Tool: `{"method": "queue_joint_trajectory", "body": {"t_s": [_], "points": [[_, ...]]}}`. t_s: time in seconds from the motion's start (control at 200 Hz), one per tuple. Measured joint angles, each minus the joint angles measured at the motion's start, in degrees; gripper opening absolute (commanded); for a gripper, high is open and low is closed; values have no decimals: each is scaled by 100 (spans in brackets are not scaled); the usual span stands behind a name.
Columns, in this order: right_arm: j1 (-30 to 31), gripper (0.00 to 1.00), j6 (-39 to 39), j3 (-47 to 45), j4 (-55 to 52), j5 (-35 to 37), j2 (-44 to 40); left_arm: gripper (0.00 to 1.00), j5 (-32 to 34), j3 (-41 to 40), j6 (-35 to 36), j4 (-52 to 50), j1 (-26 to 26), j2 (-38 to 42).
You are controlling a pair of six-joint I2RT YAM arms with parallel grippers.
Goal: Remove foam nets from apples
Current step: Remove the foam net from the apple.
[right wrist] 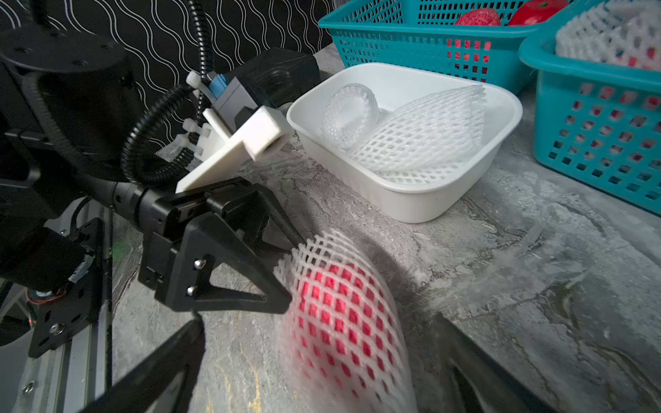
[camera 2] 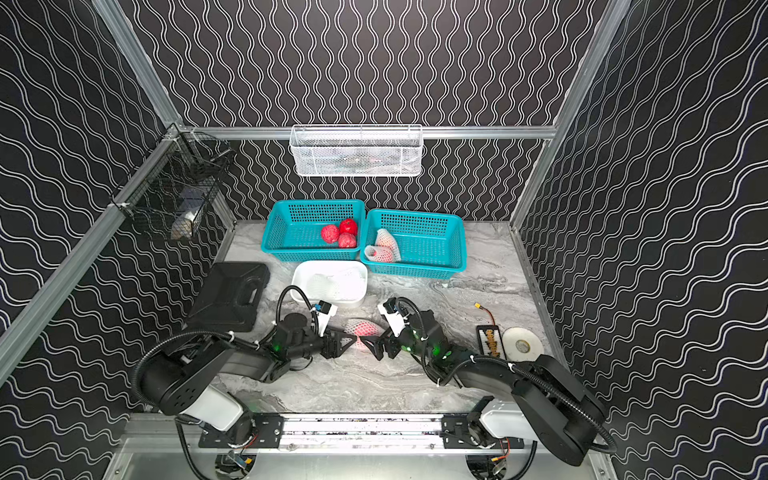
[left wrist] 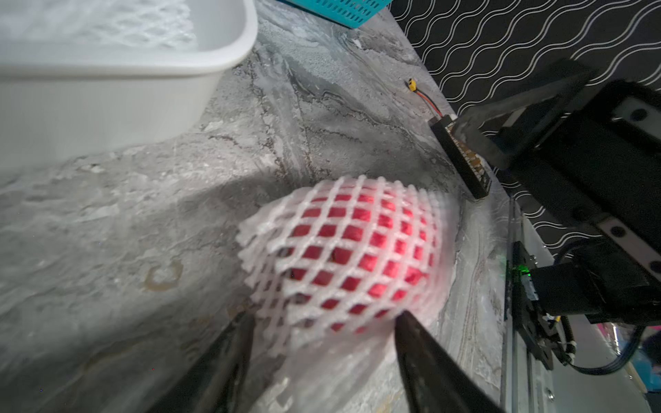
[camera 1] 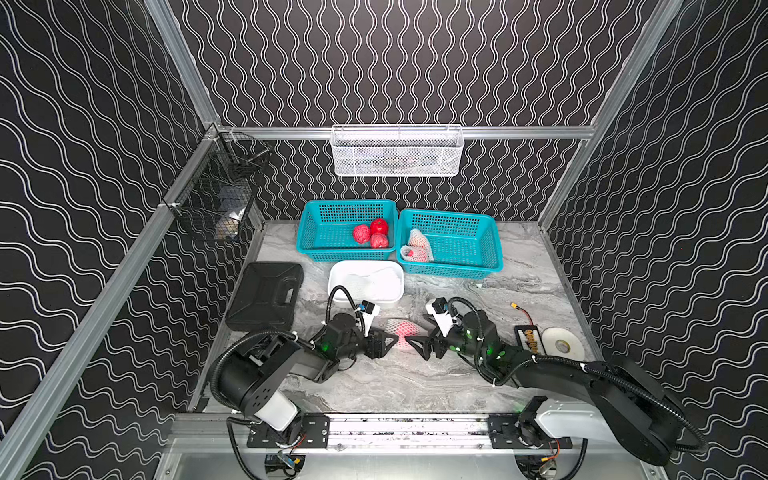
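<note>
I have one apple (left wrist: 357, 232) in its foam net (left wrist: 339, 250) lying on the marble table (camera 1: 395, 382), near the middle, between the two arms. In both top views the left gripper (camera 1: 390, 341) just meets the net's left end, but the contact is hidden there. The right wrist view shows it better: its two tips sit on either side of the net's loose mouth, touching the foam (partly parted, so I cannot tell if they truly pinch). The right gripper (right wrist: 322, 321) is spread wide, its fingers flanking the apple's right side without touching.

Just beyond, the white tub (right wrist: 411, 203) holds two empty nets (right wrist: 422, 139), washed out from above. Farther off, the left teal basket (camera 1: 316, 232) has three bare apples (camera 1: 372, 235), and the right teal basket (camera 1: 478, 249) holds netted apples (camera 1: 415, 247).
</note>
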State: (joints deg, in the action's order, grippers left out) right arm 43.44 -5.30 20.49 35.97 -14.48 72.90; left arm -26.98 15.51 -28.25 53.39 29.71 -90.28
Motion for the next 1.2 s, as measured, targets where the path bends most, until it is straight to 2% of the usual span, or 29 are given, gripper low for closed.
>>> {"method": "queue_joint_trajectory", "body": {"t_s": [0.08,0.17,0.225,0.365,0.495,0.621,0.766,0.991,1.201], "points": [[0,100,4,15,2,0,0,45,-20,-2,-13,146,0,20],[0,100,17,17,2,2,0,31,-35,39,-13,105,0,118],[0,100,17,17,4,2,0,29,-39,76,-4,114,0,142],[0,100,20,17,17,2,28,18,-55,87,-9,103,0,140],[0,100,20,17,33,4,35,15,-105,162,-9,35,0,151],[0,100,17,9,35,50,-2,7,-122,286,17,-317,4,483],[0,100,17,-76,101,177,-90,6,-35,455,203,-1021,4,1069],[4,100,15,-133,205,247,-153,4,308,1121,682,-2946,68,1851],[4,100,13,-149,212,345,-216,4,951,1825,1082,-4533,713,1843]]}}
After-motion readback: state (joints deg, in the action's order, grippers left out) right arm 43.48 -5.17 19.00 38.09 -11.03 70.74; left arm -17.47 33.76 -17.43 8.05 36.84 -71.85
